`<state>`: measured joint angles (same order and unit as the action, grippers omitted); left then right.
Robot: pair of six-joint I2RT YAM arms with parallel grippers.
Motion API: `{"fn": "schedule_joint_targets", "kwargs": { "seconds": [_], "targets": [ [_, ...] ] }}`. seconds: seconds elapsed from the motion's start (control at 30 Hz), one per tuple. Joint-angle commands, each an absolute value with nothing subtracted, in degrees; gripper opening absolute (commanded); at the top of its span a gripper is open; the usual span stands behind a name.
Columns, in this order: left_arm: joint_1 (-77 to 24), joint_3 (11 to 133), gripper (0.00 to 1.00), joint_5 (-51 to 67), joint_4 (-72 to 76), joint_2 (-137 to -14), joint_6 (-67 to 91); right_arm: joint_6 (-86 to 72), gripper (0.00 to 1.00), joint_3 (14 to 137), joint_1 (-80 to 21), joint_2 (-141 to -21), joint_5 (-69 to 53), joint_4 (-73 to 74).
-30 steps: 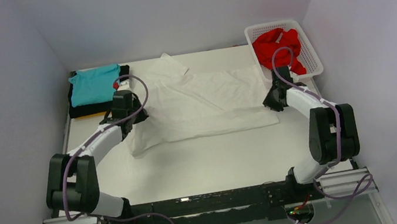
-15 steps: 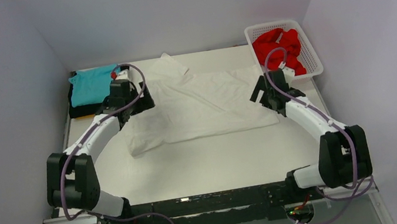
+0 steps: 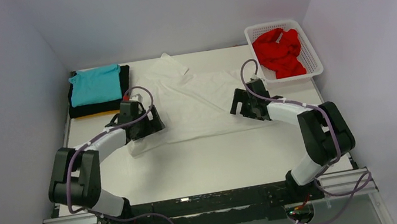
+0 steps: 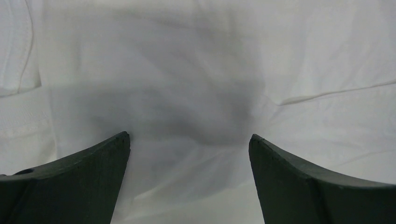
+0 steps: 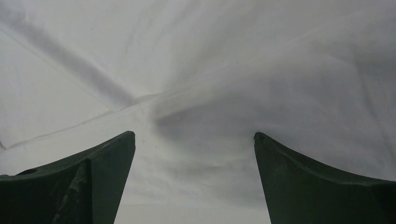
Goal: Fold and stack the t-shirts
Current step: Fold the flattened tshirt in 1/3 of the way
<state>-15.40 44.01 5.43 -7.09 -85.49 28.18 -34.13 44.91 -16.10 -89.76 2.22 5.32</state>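
The large white t-shirt lies spread flat across the middle of the table. My left gripper hovers open over its left part, and my right gripper hovers open over its right part. In the left wrist view the gripper has wide jaws with only creased white fabric below. The right wrist view shows the same: the gripper is open above white cloth with a seam. A folded teal t-shirt tops a black one at the back left. A red t-shirt sits crumpled in the basket.
The white lattice basket stands at the back right corner. The folded stack lies against the left wall, with a yellow-orange edge showing beneath it. Walls close in the left, back and right sides.
Both grippers opened from shut and swung inward from the shirt's left and right edges to hover over the white shirt. The shirt's edges now lie released on the table.
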Motion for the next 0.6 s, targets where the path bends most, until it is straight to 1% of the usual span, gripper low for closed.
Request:
{"fn": "schedule_joint_targets", "kwargs": {
  "seconds": [0.0,0.13,0.23,0.37,0.57],
  "targets": [
    [-14.9,42.6,1.0,8.2,-4.7,-88.5,30.0,-35.4,1.0,45.1,-16.3,-90.4,0.9,3.4],
    [-14.9,38.8,0.99,8.3,-6.8,-88.1,31.3,-35.6,1.0,40.0,-16.3,-87.1,1.4,6.6],
    [-14.9,35.0,1.0,10.5,-9.9,-85.9,33.0,-35.4,1.0,36.1,-16.3,-83.2,0.4,10.2],
    [-15.6,29.8,0.99,9.9,-16.6,-79.5,35.7,-36.4,1.0,32.1,-16.6,-75.3,-2.4,16.8],
    [-18.4,23.4,0.99,7.9,-27.0,-65.8,42.0,-38.9,1.0,27.2,-17.8,-64.3,-4.2,26.5]
  ]
}}
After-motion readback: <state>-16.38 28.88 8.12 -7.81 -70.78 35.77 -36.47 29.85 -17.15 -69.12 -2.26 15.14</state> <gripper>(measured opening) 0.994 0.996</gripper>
